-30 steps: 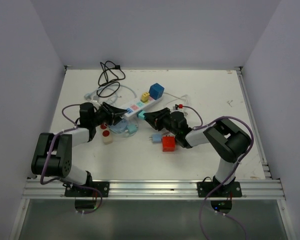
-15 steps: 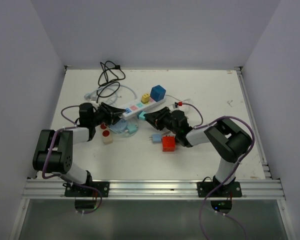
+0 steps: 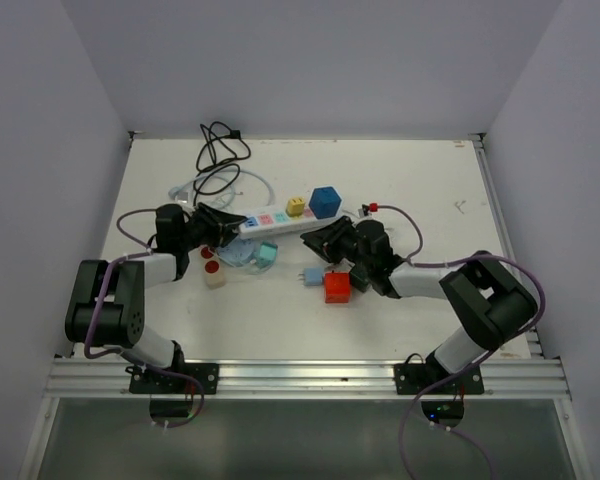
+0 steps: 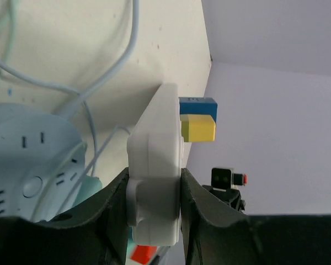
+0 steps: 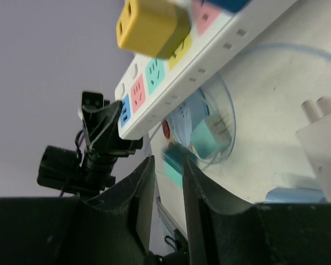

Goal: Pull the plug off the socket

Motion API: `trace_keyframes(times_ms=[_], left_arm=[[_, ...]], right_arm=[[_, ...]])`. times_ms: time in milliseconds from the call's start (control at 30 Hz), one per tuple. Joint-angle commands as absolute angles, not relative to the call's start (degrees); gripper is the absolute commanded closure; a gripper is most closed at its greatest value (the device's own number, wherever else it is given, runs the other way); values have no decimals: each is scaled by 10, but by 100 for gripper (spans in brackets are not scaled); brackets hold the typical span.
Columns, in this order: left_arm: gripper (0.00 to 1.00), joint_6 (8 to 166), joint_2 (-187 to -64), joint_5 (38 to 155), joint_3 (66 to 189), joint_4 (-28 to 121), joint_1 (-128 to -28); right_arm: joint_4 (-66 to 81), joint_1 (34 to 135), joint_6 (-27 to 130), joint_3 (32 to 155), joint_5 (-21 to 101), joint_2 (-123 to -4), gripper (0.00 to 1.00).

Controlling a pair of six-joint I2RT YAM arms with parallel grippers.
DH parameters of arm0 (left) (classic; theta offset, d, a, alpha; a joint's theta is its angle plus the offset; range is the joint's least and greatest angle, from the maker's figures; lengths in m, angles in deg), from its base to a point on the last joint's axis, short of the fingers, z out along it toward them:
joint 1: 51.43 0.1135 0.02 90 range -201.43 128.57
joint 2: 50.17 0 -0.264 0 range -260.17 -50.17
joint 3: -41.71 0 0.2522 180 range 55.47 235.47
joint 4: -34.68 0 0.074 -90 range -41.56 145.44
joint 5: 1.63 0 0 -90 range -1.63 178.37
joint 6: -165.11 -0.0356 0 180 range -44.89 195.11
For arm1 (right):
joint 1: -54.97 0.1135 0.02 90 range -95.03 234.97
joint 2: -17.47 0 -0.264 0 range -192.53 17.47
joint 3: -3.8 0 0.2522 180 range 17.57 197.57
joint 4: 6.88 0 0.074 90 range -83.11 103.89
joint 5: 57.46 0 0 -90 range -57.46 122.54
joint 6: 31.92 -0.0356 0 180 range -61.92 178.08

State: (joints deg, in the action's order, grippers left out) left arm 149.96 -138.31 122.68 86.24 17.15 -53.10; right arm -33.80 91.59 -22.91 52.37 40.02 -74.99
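Red in colour, the cube (image 3: 337, 287) lies nearest the arm bases, at the middle of the table (image 3: 430, 190). A small pale blue plug (image 3: 312, 275) lies loose just to its left. Further left stands a small white pot (image 3: 214, 273) with a red top.

Just beyond these, a teal plug (image 3: 268, 254) lies loose on the table, touching the right edge of a round pale blue socket block (image 3: 238, 255).

The right gripper (image 3: 310, 238) reaches in low from the right, its tips just near of the right half of the white power strip (image 3: 280, 218). In the right wrist view its fingers (image 5: 140, 193) stand a narrow gap apart. A blurred teal piece (image 5: 172, 161) shows just past the tips, and whether the jaws pinch it cannot be told.

The left gripper (image 3: 230, 224) comes in from the left, and its jaws are clamped on the left end of the power strip. The left wrist view shows a finger (image 4: 116, 204) pressed against each side of the white body.

The strip lies nearly left to right across the middle of the table. A yellow plug (image 3: 295, 206) and a blue plug (image 3: 326, 201) are seated in it side by side near its right end, the blue one further right. A red-tipped connector (image 3: 371, 208) on the right arm's wrist shows just right of the strip.

Far left, a pale blue cable (image 3: 225, 183) loops, with a black cable (image 3: 218, 150) coiled beyond it at the far edge.
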Motion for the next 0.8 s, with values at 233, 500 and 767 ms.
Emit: trace_keyframes(times_ms=[233,500,767], left_arm=[[100,1460,-1375,1119,873,145,-498],[100,1442,-1383,1132,873,135,-499],[100,1334,-1350,1114,898,206,-545]], right_arm=[[-320,850,-185,537,452,-733,100],[-231,854,-89,626,502,-759,78],[28,853,157,803,423,-746,48]])
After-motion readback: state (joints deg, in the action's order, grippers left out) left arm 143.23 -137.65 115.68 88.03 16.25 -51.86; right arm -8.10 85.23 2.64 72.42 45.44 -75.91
